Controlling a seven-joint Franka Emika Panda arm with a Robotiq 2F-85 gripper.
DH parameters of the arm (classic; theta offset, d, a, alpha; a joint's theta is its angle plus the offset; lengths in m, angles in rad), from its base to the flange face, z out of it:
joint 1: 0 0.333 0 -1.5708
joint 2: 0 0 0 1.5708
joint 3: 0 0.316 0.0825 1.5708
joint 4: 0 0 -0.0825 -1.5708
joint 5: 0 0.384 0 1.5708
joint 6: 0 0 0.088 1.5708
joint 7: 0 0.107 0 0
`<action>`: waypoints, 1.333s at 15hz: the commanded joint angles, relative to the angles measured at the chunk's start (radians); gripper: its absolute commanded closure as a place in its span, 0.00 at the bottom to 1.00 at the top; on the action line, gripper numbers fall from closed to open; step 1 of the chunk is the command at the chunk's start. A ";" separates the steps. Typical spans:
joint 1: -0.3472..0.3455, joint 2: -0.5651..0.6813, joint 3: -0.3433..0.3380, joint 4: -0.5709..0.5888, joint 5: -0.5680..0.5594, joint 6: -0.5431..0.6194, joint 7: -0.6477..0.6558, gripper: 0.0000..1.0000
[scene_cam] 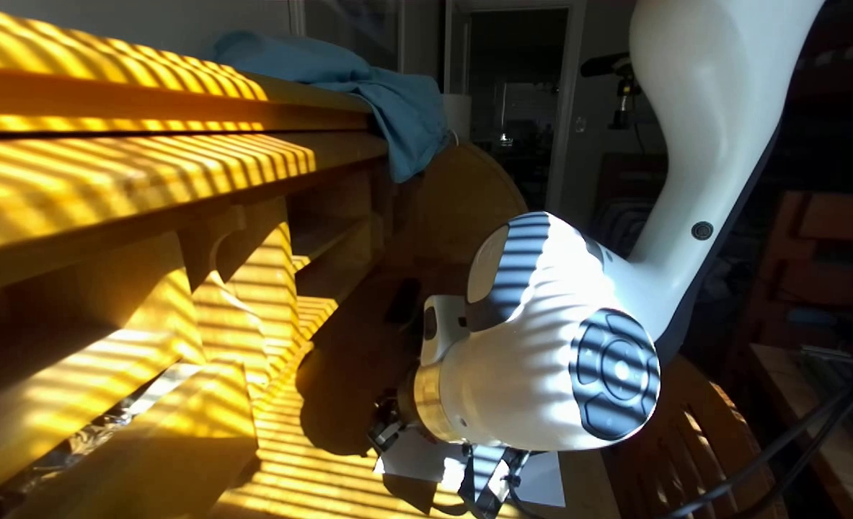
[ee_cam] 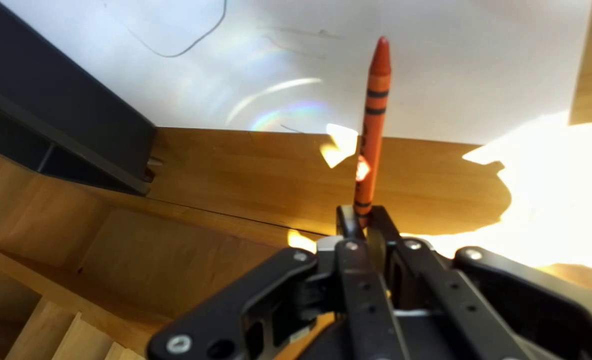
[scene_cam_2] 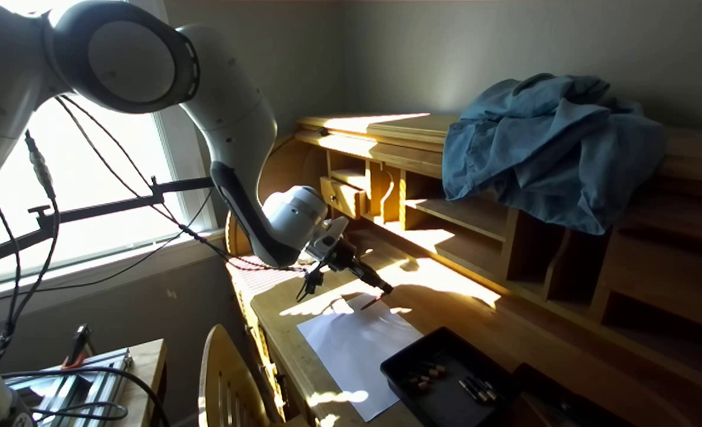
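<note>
An orange-red crayon (ee_cam: 372, 130) juts from my gripper (ee_cam: 365, 220), which is shut on its rear end in the wrist view. Its pointed tip lies over a white sheet of paper (ee_cam: 456, 75); whether they touch I cannot tell. Thin dark marks, including a curved line (ee_cam: 199, 42), show on the sheet. In an exterior view the crayon (scene_cam_2: 372, 302) slants down from the fingertips above the paper (scene_cam_2: 339, 344), which lies on the desk. In an exterior view the wrist hides most of the gripper, while part of the paper (scene_cam: 549, 479) shows below.
A black tray (scene_cam_2: 469, 359) holding several crayons stands beside the paper. The desk's shelves (scene_cam_2: 463, 216) rise behind, with a pulled-out drawer (scene_cam_2: 342, 197). Blue cloth (scene_cam_2: 540, 148) drapes over the desk top. A wooden chair (scene_cam_2: 232, 379) stands at the front. Bright sun patches cross the desk.
</note>
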 commanded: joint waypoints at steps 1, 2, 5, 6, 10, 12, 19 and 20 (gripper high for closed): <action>-0.016 -0.042 0.006 -0.048 0.037 0.011 -0.029 0.98; -0.017 -0.044 0.004 -0.052 0.042 0.006 -0.030 0.98; -0.017 -0.050 -0.002 -0.063 0.043 -0.010 -0.030 0.98; -0.018 -0.051 -0.003 -0.065 0.041 -0.011 -0.029 0.98; -0.015 -0.041 -0.011 -0.054 0.038 -0.029 -0.028 0.98; -0.014 -0.040 -0.011 -0.051 0.042 -0.042 -0.030 0.98; -0.012 -0.037 -0.008 -0.052 0.044 -0.067 -0.032 0.98; -0.012 -0.036 -0.008 -0.052 0.045 -0.068 -0.032 0.98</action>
